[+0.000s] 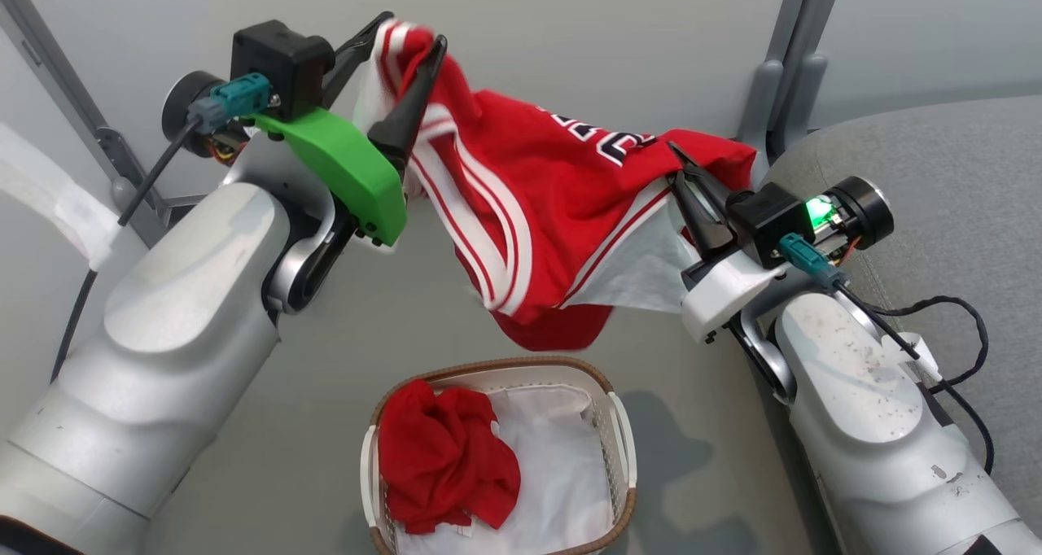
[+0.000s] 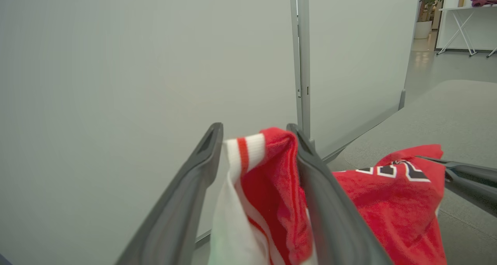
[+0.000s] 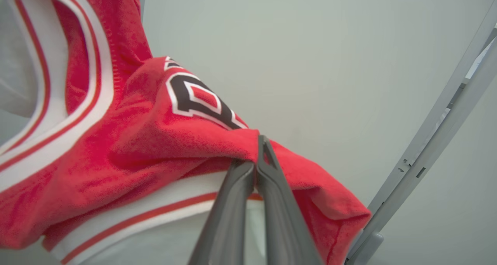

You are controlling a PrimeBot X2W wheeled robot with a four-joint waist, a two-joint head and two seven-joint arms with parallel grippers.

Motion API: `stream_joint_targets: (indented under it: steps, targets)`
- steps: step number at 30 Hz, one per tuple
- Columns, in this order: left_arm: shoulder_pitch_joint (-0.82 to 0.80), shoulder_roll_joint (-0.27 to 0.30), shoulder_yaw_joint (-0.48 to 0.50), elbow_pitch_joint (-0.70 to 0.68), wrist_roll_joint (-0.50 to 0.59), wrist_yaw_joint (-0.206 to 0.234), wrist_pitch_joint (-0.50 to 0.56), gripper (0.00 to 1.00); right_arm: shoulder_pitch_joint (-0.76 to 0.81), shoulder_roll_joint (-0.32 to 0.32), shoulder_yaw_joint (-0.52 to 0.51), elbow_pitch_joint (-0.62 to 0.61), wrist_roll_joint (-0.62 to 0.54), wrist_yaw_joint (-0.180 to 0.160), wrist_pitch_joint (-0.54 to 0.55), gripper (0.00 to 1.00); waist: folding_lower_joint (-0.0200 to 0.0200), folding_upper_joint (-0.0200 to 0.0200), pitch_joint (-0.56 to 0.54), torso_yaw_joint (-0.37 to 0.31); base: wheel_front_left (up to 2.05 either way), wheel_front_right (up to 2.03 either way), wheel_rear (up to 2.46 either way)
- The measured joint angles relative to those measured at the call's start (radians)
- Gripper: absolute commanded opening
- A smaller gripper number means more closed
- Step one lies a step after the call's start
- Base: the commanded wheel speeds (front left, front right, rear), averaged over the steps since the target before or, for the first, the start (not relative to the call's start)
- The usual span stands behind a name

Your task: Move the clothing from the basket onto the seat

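The red basketball jersey point(image 1: 553, 205) with white trim hangs stretched in the air between my two grippers, above the basket point(image 1: 488, 368). My left gripper point(image 1: 413, 30) is letting go of its striped collar end up high, fingers wide apart with bunched cloth point(image 2: 268, 168) loose in the gap. My right gripper point(image 1: 677, 164) is pinched tight on the lettered edge point(image 3: 155, 148), lower and near the grey seat point(image 1: 936, 164). The plain red garment point(image 1: 444, 457) lies crumpled in the basket's left half. In the left wrist view, the right gripper point(image 2: 427, 160) grips the jersey's far corner.
A flat white sheet point(image 1: 553, 457) lines the basket on the grey floor. Grey partition panels with metal posts point(image 1: 781, 75) stand close behind the jersey. The seat's rounded edge point(image 2: 446, 113) lies right of the basket. A black cable point(image 1: 961, 327) loops over my right forearm.
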Motion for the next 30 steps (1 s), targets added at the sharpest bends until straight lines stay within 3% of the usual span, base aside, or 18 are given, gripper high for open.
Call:
stream_joint_targets:
  steps: [19,30]
  targets:
    - [0.17,-0.078,-0.068,-0.016,0.011,-0.002,-0.135,1.0,-0.017,-0.062,-0.131,-0.105,-0.044,0.0,0.0,0.0,0.0,0.0,0.04,-0.107,0.0,0.0,0.0]
    - [0.218,-0.089,-0.11,-0.043,0.053,0.025,-0.152,1.0,-0.02,-0.057,-0.157,-0.143,-0.056,0.0,0.0,0.0,0.0,0.0,0.074,-0.253,0.0,0.0,0.0]
